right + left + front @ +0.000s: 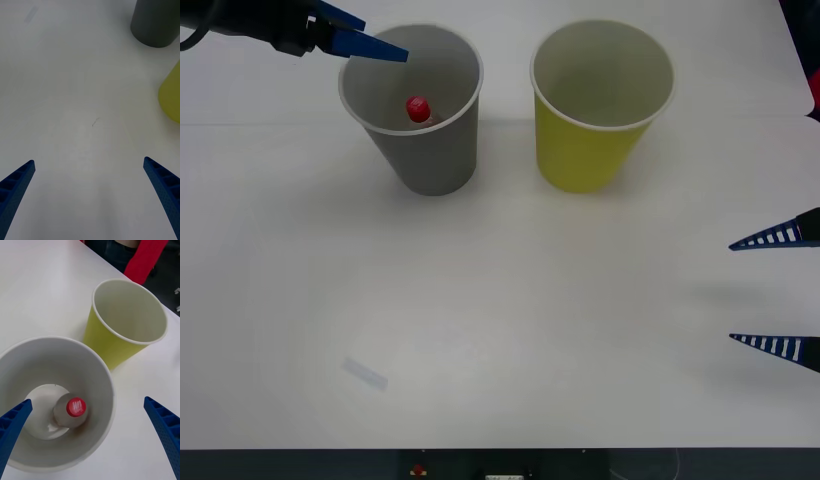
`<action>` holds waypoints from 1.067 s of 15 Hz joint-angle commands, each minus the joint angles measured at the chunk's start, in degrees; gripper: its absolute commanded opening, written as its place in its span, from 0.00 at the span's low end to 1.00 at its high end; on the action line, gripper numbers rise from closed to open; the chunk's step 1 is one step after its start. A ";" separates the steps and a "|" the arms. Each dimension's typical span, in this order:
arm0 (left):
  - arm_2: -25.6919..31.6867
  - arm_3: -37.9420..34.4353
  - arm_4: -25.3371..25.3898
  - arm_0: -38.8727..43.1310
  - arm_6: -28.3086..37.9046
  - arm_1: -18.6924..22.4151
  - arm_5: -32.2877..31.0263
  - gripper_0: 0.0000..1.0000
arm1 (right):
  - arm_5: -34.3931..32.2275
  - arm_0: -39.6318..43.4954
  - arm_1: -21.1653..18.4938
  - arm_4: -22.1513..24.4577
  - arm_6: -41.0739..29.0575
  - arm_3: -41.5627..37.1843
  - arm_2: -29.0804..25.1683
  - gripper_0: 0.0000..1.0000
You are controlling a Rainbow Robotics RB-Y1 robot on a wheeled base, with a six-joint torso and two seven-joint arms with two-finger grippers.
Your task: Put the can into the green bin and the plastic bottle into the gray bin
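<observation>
Two bins stood side by side: the plastic bottle (pixel 72 412) sat upright inside the gray bin (pixel 415 150), released by the spread left gripper (pixel 358 40) at its 11 o'clock rim, while the green bin (pixel 590 150) awaited its can and the right gripper (pixel 770 292) idled apart.
</observation>
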 commanded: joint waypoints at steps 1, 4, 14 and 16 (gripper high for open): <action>8.94 -6.43 1.64 10.82 -5.86 1.28 -0.05 1.00 | 0.00 0.00 0.00 0.00 0.00 0.00 0.00 1.00; 20.37 -17.51 1.64 24.88 -6.39 2.16 -0.05 1.00 | 0.00 0.00 0.00 0.00 0.00 0.00 0.00 1.00; 47.00 -37.90 -7.50 56.78 -20.01 -8.21 -16.49 1.00 | 0.00 0.00 0.00 0.00 0.00 0.00 0.00 1.00; 48.05 -38.34 -8.03 59.68 -25.11 -9.35 -18.60 1.00 | 0.00 0.00 0.00 0.00 0.00 0.00 0.00 1.00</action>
